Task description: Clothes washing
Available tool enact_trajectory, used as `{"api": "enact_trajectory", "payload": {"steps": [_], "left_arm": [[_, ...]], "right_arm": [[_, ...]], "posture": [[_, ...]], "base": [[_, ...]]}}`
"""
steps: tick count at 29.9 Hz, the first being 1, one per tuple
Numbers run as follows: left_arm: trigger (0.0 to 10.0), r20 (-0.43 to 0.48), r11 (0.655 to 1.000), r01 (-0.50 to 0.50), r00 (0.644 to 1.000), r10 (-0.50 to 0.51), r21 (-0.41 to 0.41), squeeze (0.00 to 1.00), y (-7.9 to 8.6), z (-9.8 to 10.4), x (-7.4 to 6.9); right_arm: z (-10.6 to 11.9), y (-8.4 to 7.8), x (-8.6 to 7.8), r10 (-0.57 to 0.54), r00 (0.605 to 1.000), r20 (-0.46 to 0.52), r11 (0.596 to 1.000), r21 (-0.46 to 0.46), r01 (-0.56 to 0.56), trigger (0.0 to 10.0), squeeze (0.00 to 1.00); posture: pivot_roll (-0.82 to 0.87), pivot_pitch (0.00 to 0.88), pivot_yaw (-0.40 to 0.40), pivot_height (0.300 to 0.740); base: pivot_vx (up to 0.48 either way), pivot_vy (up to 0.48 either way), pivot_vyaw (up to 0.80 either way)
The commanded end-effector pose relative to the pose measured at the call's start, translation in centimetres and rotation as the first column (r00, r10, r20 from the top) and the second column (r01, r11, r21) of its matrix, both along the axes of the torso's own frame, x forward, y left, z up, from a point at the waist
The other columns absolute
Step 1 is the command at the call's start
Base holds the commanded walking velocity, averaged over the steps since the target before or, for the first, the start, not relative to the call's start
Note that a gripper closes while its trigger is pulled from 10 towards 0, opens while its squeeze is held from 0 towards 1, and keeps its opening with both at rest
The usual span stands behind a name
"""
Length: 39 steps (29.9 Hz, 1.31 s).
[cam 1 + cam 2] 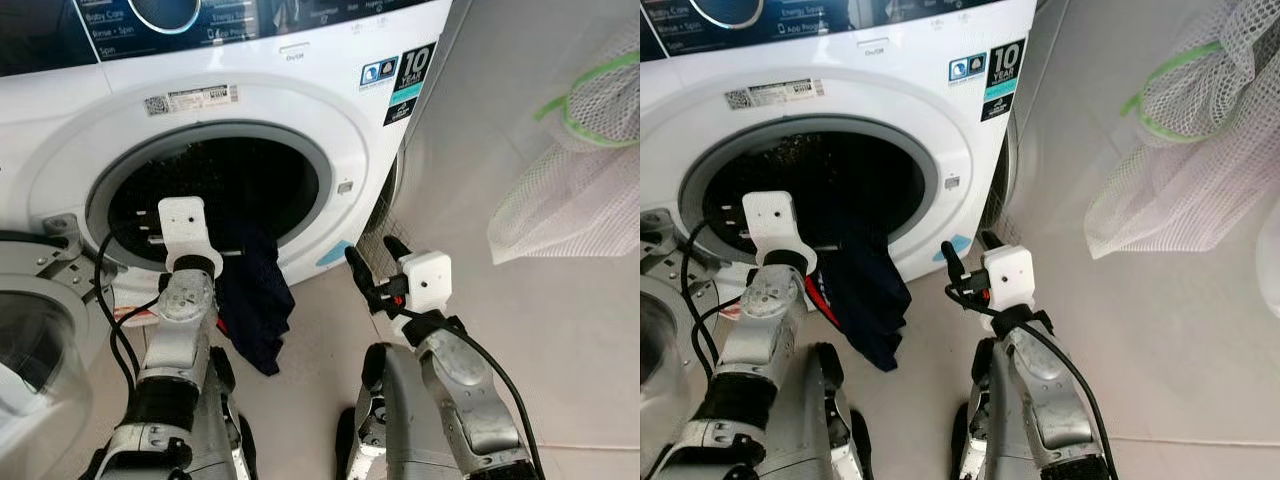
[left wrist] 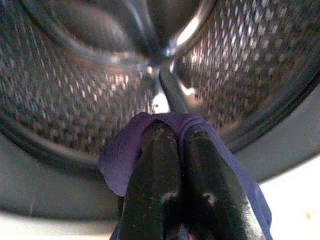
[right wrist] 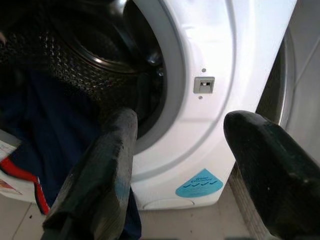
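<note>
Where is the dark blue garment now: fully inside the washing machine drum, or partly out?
Partly out. The dark blue garment drapes over the door opening's rim toward the floor, its upper end pinched by the left gripper at the drum mouth.

Both head views are bright and evenly lit, with soft daylight-like light on the white washing machine [image 1: 300, 110] and the pale floor [image 1: 590, 340]; shadows are faint. The drum opening [image 1: 225, 180] reads almost black. The control panel at the top edge shows mild glare, and straight lines bow slightly towards the corners. In the left wrist view the picture is dim and soft, with bright glints on the perforated drum wall [image 2: 235, 70]; the left end effector [image 2: 177, 145] is blurred. The right wrist view is well lit, its near black fingers [image 3: 100, 175] out of focus.
</note>
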<state>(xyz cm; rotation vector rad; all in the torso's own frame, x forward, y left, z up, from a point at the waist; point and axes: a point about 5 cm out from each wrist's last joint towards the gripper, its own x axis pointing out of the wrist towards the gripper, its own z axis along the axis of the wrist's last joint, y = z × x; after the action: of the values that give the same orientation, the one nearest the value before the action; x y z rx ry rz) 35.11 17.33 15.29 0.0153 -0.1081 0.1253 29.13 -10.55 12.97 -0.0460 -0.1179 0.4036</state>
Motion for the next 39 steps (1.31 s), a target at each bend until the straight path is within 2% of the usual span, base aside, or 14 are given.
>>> {"api": "enact_trajectory", "payload": {"steps": [1, 7, 10, 15, 17, 21, 22, 28, 29, 33, 35, 36, 37, 39], "left_arm": [[10.0, -0.032, 1.000, 0.024, 0.999, -0.024, -0.006, 0.00, 0.0, -0.2, 0.3], [10.0, -0.081, 0.999, 0.045, 0.996, -0.044, 0.006, 0.00, 0.3, -0.6, 1.2], [10.0, -0.142, 1.000, 0.013, 0.990, -0.015, -0.014, 0.00, 1.6, -0.5, 2.6], [10.0, -0.213, 0.999, -0.015, 0.977, 0.005, -0.046, 0.00, 3.4, -0.1, 3.7], [10.0, -0.227, 0.999, -0.019, 0.974, 0.013, -0.028, 0.00, 4.4, 0.7, 4.2], [10.0, -0.239, 0.999, -0.042, 0.970, 0.033, -0.033, 0.00, 5.5, 1.5, 4.5], [10.0, -0.256, 0.996, -0.083, 0.964, 0.070, -0.042, 0.00, 6.7, 2.1, 4.6], [10.0, -0.257, 0.994, -0.111, 0.961, 0.103, -0.016, 0.00, 7.7, 3.0, 4.7], [10.0, -0.237, 0.996, -0.085, 0.967, 0.091, 0.037, 0.00, 7.5, 3.4, 4.8], [10.0, -0.213, 0.995, -0.045, 0.975, 0.064, 0.090, 0.00, 6.7, 3.4, 5.0], [10.0, -0.191, 0.987, 0.031, 0.982, -0.001, 0.155, 0.00, 4.7, 2.5, 5.0], [10.0, -0.191, 0.987, 0.031, 0.982, -0.001, 0.155, 0.00, 4.7, 2.5, 5.0], [10.0, -0.176, 0.984, 0.064, 0.984, -0.034, 0.166, 0.00, 3.5, 1.8, 4.8], [10.0, -0.163, 0.984, 0.079, 0.985, -0.053, 0.159, 0.00, 2.8, 1.4, 4.7]], "right_arm": [[-0.4, -0.2, -0.4, 0.000, 1.000, -0.013, 1.000, 0.001, 0.000, 10.0, 0.00], [-0.3, -0.3, -0.3, -0.004, 1.000, -0.013, 1.000, 0.000, 0.004, 10.0, 0.00], [-0.2, -0.3, -0.4, 0.000, 1.000, -0.012, 1.000, 0.001, 0.000, 10.0, 0.00], [-0.1, -0.3, -0.5, 0.006, 1.000, -0.012, 1.000, -0.003, -0.006, 10.0, 0.00], [-0.1, -0.6, -0.6, -0.001, 1.000, -0.012, 1.000, -0.006, 0.001, 10.0, 0.00], [0.0, -0.9, -0.8, -0.008, 1.000, -0.012, 1.000, -0.010, 0.008, 10.0, 0.00], [-0.1, -0.9, -0.9, -0.009, 1.000, -0.016, 1.000, -0.011, 0.009, 10.0, 0.00], [-0.1, -0.8, -1.1, -0.005, 1.000, -0.020, 1.000, -0.011, 0.005, 10.0, 0.00], [-0.1, -0.7, -1.1, -0.005, 1.000, -0.019, 1.000, -0.010, 0.005, 10.0, 0.00], [0.0, -0.7, -1.1, -0.007, 1.000, -0.018, 1.000, -0.010, 0.007, 10.0, 0.00], [0.0, -0.9, -1.1, -0.017, 1.000, -0.019, 1.000, -0.010, 0.016, 10.0, 0.00], [0.0, -0.9, -1.1, -0.017, 1.000, -0.019, 1.000, -0.010, 0.016, 10.0, 0.00], [0.1, -0.9, -1.1, -0.018, 1.000, -0.018, 1.000, -0.010, 0.018, 10.0, 0.00], [0.1, -0.9, -1.0, -0.018, 1.000, -0.017, 1.000, -0.011, 0.018, 10.0, 0.00]], "posture": [[0.09, 0.296, -0.082, 0.511], [0.09, 0.305, -0.085, 0.511], [0.09, 0.310, -0.089, 0.511], [0.07, 0.316, -0.089, 0.511], [0.06, 0.322, -0.092, 0.511], [0.05, 0.331, -0.092, 0.511], [0.05, 0.336, -0.095, 0.511], [0.05, 0.337, -0.092, 0.511], [0.05, 0.339, -0.090, 0.511], [0.05, 0.337, -0.090, 0.511], [0.05, 0.336, -0.090, 0.511], [0.05, 0.336, -0.090, 0.511], [0.05, 0.332, -0.090, 0.511], [0.05, 0.327, -0.088, 0.511]], "base": [[0.000, 0.000, 0.00], [0.000, 0.000, 0.00], [0.000, 0.000, 0.00], [0.000, 0.000, 0.00], [0.000, 0.000, 0.00], [0.000, 0.000, 0.00], [0.000, 0.000, 0.00], [0.000, 0.000, 0.00], [0.000, 0.000, 0.00], [0.000, 0.000, 0.00], [0.000, 0.000, 0.00], [0.000, 0.000, 0.00], [0.000, 0.000, 0.00], [0.000, 0.000, 0.00]]}}
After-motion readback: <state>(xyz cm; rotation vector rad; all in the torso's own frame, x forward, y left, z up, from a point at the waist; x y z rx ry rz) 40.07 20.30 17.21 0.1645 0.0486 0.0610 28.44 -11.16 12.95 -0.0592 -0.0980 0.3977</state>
